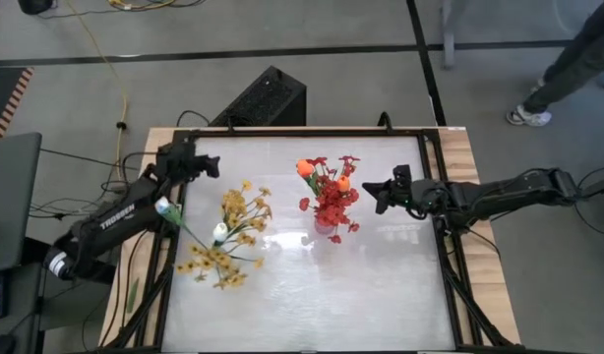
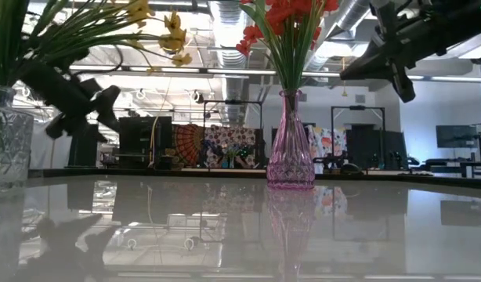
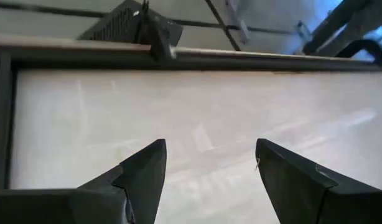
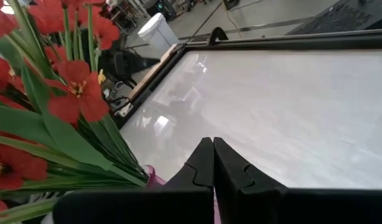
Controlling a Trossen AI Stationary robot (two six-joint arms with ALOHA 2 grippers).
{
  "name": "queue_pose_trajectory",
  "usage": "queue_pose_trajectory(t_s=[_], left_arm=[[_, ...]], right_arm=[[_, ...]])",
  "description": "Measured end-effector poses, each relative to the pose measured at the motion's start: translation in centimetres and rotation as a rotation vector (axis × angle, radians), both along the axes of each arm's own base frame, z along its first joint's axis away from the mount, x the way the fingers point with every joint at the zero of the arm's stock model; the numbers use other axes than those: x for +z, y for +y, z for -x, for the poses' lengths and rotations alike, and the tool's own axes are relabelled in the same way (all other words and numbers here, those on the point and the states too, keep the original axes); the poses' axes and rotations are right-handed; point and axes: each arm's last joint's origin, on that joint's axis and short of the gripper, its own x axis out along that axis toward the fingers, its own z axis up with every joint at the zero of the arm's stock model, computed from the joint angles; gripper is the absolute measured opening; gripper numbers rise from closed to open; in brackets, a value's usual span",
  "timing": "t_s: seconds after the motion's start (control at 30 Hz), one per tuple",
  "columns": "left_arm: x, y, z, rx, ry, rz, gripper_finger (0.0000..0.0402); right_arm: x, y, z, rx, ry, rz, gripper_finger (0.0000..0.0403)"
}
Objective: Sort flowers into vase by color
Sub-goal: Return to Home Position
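The red blossom sprays (image 1: 333, 205) and the orange tulip buds (image 1: 305, 168) stand together in a ribbed pink glass vase (image 2: 290, 149) near the middle of the white bench (image 1: 381, 285). To its left, a little nearer, the yellow blossom sprays (image 1: 238, 211) and the white tulip buds (image 1: 220, 232) fan out from a clear cut-glass vase (image 2: 4, 141). One long white-tipped stem leans off toward the left arm. Both vases are upright and well apart from each other.

The right gripper (image 1: 373, 194) hovers above the bench just to the right of the red bunch. Its fingers (image 4: 231, 168) are pressed together with nothing between them. The left gripper (image 1: 211, 165) hangs over the far left part of the bench, beyond the yellow bunch and clear of it. Its fingers (image 3: 144, 168) are part open, with only bare bench showing in the gap.

A black ribbed box (image 1: 263, 98) sits on the floor past the far edge. A person's legs (image 1: 573, 64) show at the far right.
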Motion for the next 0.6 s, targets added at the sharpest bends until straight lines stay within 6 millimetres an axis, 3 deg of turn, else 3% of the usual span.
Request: queue_pose_trajectory(t_s=[0.2,0.43,0.6], left_arm=[[-3.3,-2.3,1.0,-0.016,-0.069,0.043,0.0235],[-1.0,-3.1,1.1,-0.095,-0.086,-0.136,0.0235],[-1.5,-3.6,1.4,-0.090,-0.053,-0.144,0.0235]], right_arm=[[0.4,0.0,-0.3,0.005,-0.045,0.009,0.0023],[1.5,0.2,-0.5,0.034,-0.138,0.044,0.0023],[2.0,0.2,-0.7,0.044,-0.176,0.087,0.0023]])
